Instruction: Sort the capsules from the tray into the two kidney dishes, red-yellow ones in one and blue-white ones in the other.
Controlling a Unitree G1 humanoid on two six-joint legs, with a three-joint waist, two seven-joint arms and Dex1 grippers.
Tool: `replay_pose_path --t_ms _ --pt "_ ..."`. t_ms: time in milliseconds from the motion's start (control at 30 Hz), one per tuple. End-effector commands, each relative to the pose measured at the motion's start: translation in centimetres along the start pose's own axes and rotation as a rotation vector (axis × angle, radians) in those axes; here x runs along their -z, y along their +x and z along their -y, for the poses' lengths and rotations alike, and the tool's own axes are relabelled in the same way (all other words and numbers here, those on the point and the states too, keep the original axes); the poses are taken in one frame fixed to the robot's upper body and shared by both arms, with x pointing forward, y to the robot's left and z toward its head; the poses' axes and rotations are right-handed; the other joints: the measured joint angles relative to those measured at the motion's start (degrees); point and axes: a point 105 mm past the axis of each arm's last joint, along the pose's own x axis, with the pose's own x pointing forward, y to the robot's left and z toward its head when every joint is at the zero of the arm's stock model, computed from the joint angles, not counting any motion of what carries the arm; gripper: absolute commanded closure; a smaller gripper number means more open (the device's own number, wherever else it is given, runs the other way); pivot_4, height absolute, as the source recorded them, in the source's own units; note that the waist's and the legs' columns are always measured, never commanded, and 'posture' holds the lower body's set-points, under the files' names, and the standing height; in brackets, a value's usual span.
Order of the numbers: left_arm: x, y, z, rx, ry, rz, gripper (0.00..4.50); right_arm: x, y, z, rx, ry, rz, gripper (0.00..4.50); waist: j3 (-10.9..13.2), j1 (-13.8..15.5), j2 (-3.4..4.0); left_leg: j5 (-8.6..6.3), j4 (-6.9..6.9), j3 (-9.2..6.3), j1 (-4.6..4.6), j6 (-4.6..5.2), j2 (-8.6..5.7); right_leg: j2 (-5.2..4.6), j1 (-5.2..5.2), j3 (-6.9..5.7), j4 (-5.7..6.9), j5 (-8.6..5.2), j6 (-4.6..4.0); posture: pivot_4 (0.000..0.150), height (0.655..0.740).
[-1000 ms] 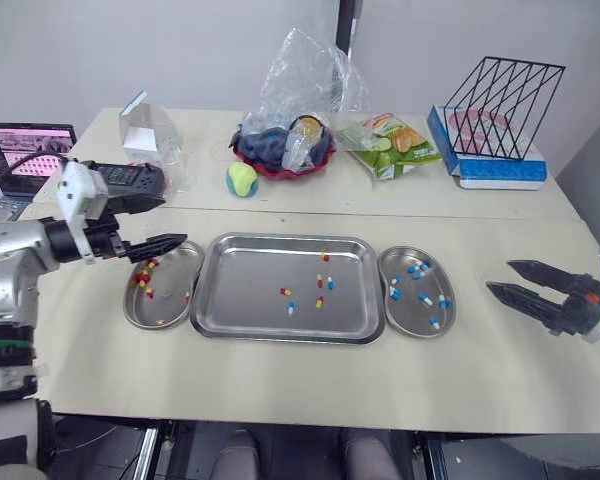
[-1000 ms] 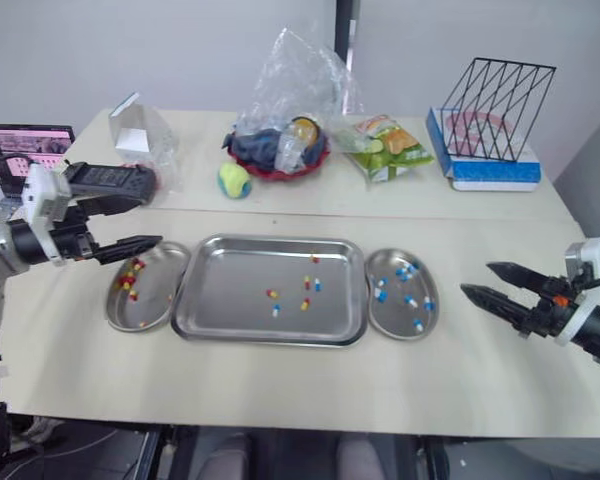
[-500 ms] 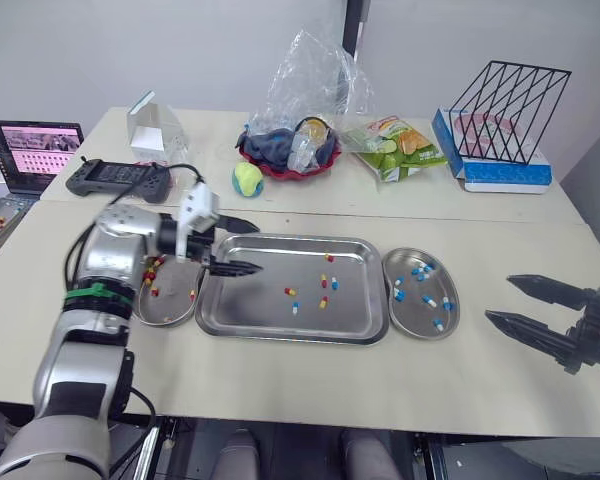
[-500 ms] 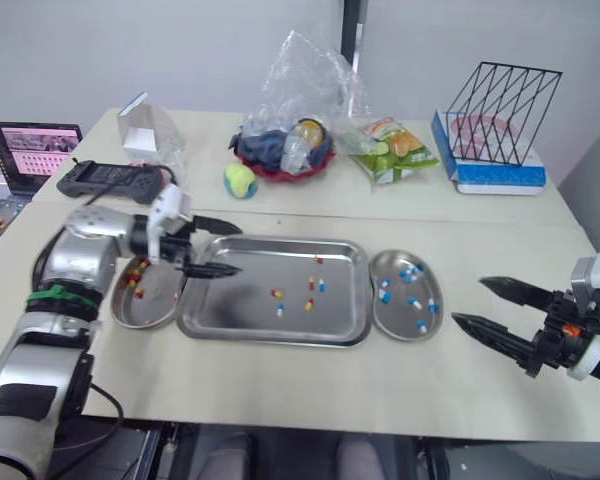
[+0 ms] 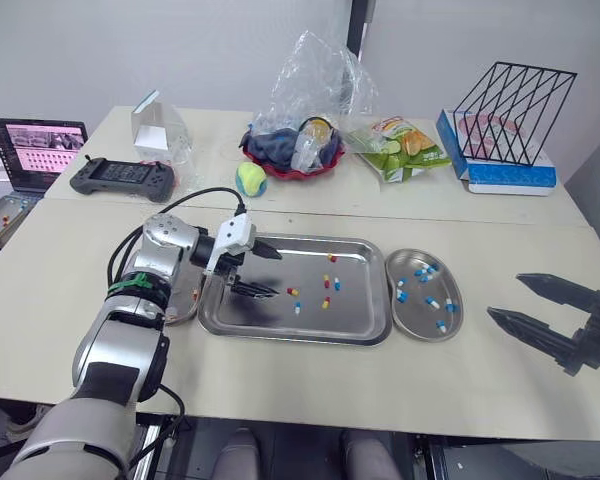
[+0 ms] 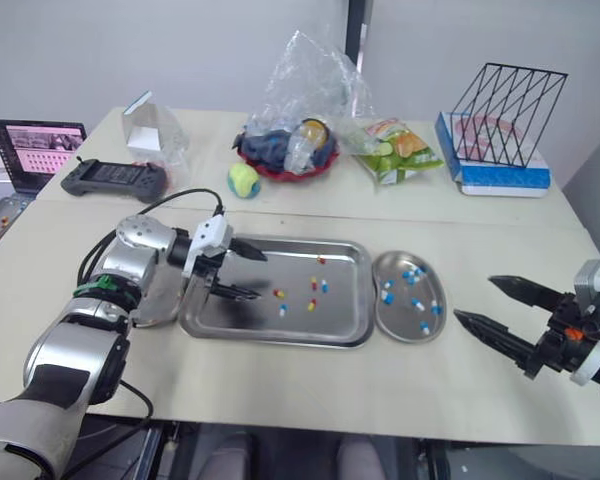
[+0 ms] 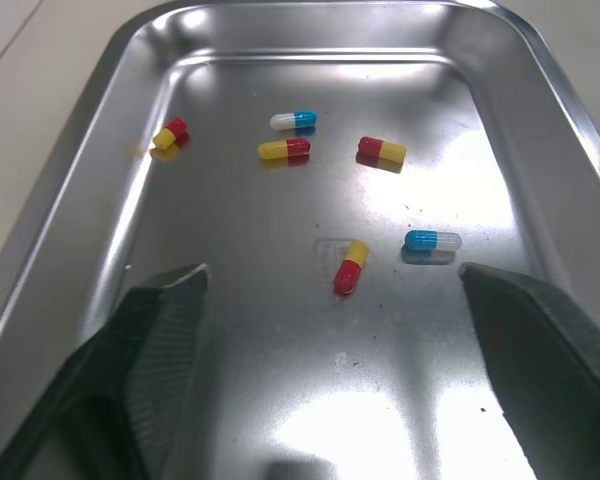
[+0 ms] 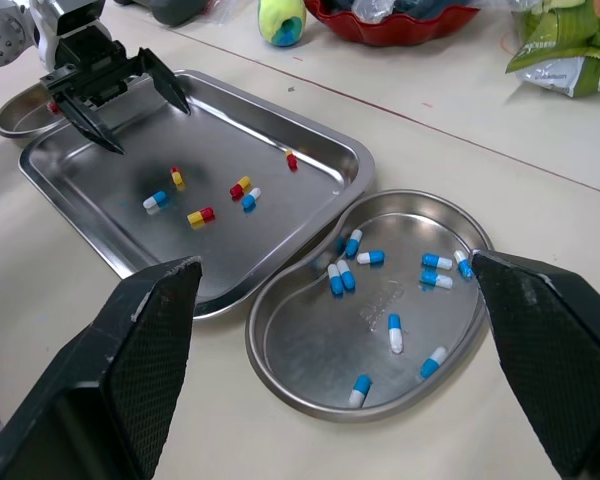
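The steel tray (image 5: pixel 290 339) holds several loose capsules, both red-yellow (image 7: pixel 348 266) and blue-white (image 7: pixel 432 241). My left gripper (image 5: pixel 268 270) hovers open over the tray's left half, with nothing between its fingers (image 7: pixel 165 310). The nearest capsules lie just ahead of it. The left kidney dish (image 6: pixel 163 304) is mostly hidden under my left arm. The right kidney dish (image 5: pixel 425 338) holds several blue-white capsules (image 8: pixel 345 275). My right gripper (image 5: pixel 507 297) stands open and empty over the table, to the right of that dish.
Along the back of the table are a game controller (image 5: pixel 120 180), a laptop (image 5: pixel 35 148), a clear box (image 5: pixel 158 125), a tennis ball (image 5: pixel 248 179), a red bowl under a plastic bag (image 5: pixel 295 150), a snack packet (image 5: pixel 400 145) and a wire rack (image 5: pixel 515 110).
My left gripper has swung right, from above the left kidney dish to over the tray's left half. The head camera has shifted. The right gripper has moved a little up and toward the front of the table.
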Motion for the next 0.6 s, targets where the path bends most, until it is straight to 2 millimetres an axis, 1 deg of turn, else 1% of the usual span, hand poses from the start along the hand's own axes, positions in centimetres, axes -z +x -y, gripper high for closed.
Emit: replay_pose_path --t_ms 33,200,367,600 --pt "-1.0 0.6 -0.5 0.017 0.045 -0.004 0.78 -1.0 -0.5 -0.2 0.018 -0.047 0.025 0.0 0.0 0.0 -0.02 0.0 0.01 0.0 -0.01 0.0 0.0 0.0 0.0 0.0 -0.01 0.0 0.0 0.15 0.738" --pt "-0.7 1.3 -0.5 0.041 0.033 -0.045 0.78 -1.0 -0.6 -0.4 0.02 -0.053 0.021 0.0 0.0 -0.2 -0.02 0.0 0.01 -0.03 0.0 0.0 0.0 0.01 0.0 -0.01 0.01 0.0 0.01 0.15 0.738" --pt "0.2 1.9 -0.9 0.014 0.026 -0.145 0.78 -1.1 -0.7 -0.4 0.024 -0.055 0.021 0.0 0.0 -0.1 -0.03 0.0 0.01 -0.03 0.0 0.0 -0.01 0.01 0.0 0.0 0.01 -0.01 0.01 0.15 0.738" --pt "0.1 2.4 -0.6 0.058 0.017 -0.15 0.78 -1.2 -0.6 0.0 0.031 -0.078 0.005 0.0 0.0 -0.1 -0.03 0.0 0.01 -0.03 0.0 0.0 -0.01 0.0 0.01 0.0 0.01 -0.01 0.02 0.15 0.738"
